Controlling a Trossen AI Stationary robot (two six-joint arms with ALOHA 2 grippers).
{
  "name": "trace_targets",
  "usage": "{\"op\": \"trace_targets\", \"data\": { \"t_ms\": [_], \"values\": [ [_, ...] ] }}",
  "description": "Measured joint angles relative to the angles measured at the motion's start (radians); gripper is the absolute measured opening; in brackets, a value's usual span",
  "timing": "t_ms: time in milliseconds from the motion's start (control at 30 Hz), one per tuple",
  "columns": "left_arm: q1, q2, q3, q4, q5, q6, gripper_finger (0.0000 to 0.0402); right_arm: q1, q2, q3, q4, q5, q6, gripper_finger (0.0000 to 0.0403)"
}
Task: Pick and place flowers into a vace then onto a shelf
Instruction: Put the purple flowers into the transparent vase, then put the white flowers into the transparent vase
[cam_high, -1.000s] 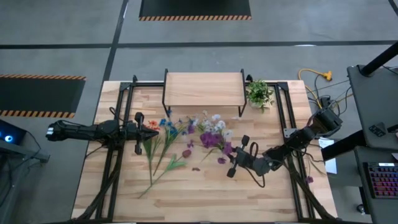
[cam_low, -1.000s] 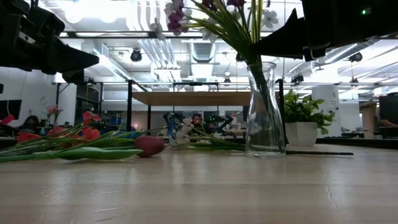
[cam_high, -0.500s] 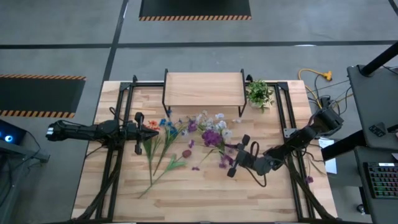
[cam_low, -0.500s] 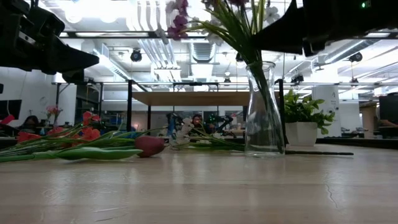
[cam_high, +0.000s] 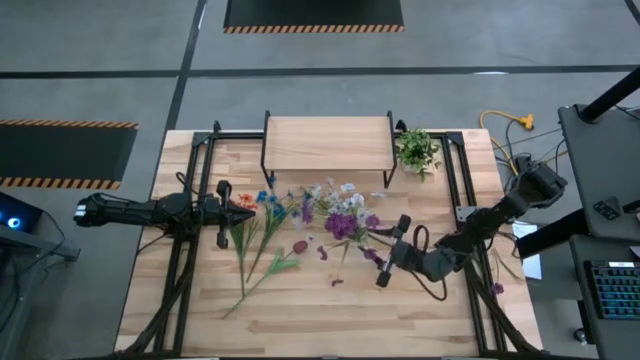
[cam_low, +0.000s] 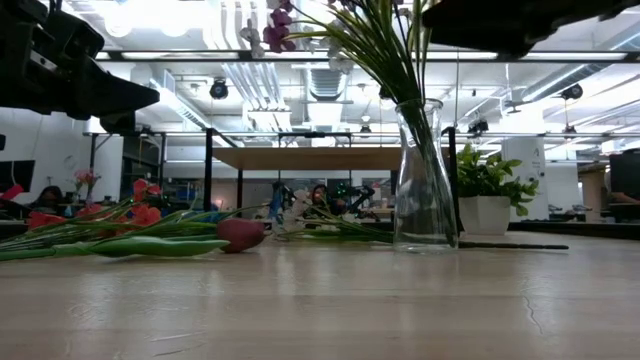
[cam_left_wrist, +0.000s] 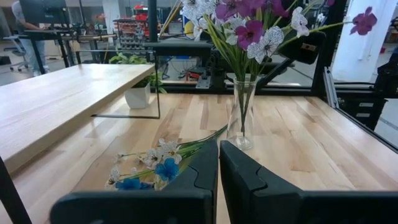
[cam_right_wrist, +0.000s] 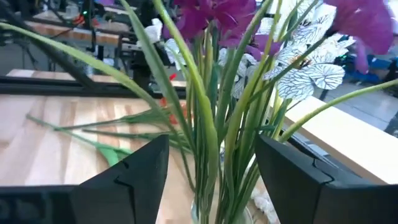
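Observation:
The clear glass vace (cam_low: 420, 180) stands upright on the table with a bunch of purple and white flowers (cam_high: 340, 215) in it. Their stems (cam_right_wrist: 211, 124) rise from its mouth. My right gripper (cam_high: 392, 252) is open just right of the bunch, one finger on either side of the stems and apart from them. More flowers (cam_high: 255, 235) lie flat on the table left of the vace. My left gripper (cam_high: 222, 215) hovers shut over their blossom ends, holding nothing. The wooden shelf (cam_high: 327, 143) stands at the far edge on its black legs.
A small potted plant (cam_high: 417, 150) stands right of the shelf. Small purple blossoms of the bunch hang over the boards near the vace. Black frame rails (cam_high: 190, 200) run along the table's left and right sides. The near half of the table holds only a few stem ends.
My right gripper has opened, let go of the flower bunch, and drawn back a little toward the table's right edge and up. The bunch stays in the vace and has swayed and settled, its blossoms shifted slightly. No petal has dropped onto the table.

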Motion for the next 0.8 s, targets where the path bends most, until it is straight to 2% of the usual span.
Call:
{"op": "trace_targets", "data": {
  "t_ms": [167, 267, 367, 467, 533, 633, 800],
  "values": [
    [0.000, 0.000, 0.000, 0.000, 0.000, 0.000, 0.0000, 0.034, -0.093, 0.000, -0.143, 0.038, 0.082, 0.0227],
    [0.000, 0.000, 0.000, 0.000, 0.000, 0.000, 0.0000, 0.042, -0.140, 0.000, -0.246, 0.135, 0.151, 0.0223],
    [0.000, 0.000, 0.000, 0.000, 0.000, 0.000, 0.0000, 0.038, -0.173, -0.001, -0.376, 0.227, 0.262, 0.0220],
    [0.000, 0.000, 0.000, 0.000, 0.000, 0.000, 0.0000, 0.020, -0.189, -0.002, -0.528, 0.229, 0.394, 0.0219],
    [0.000, 0.000, 0.000, 0.000, 0.000, 0.000, 0.0000, 0.007, -0.194, -0.003, -0.624, 0.215, 0.483, 0.0219],
    [0.000, 0.000, 0.000, 0.000, 0.000, 0.000, 0.0000, -0.019, -0.198, -0.004, -0.731, 0.132, 0.589, 0.0219],
    [0.000, 0.000, 0.000, 0.000, 0.000, 0.000, 0.0000, -0.103, -0.198, -0.004, -0.760, -0.045, 0.615, 0.0219]
  ]
}}
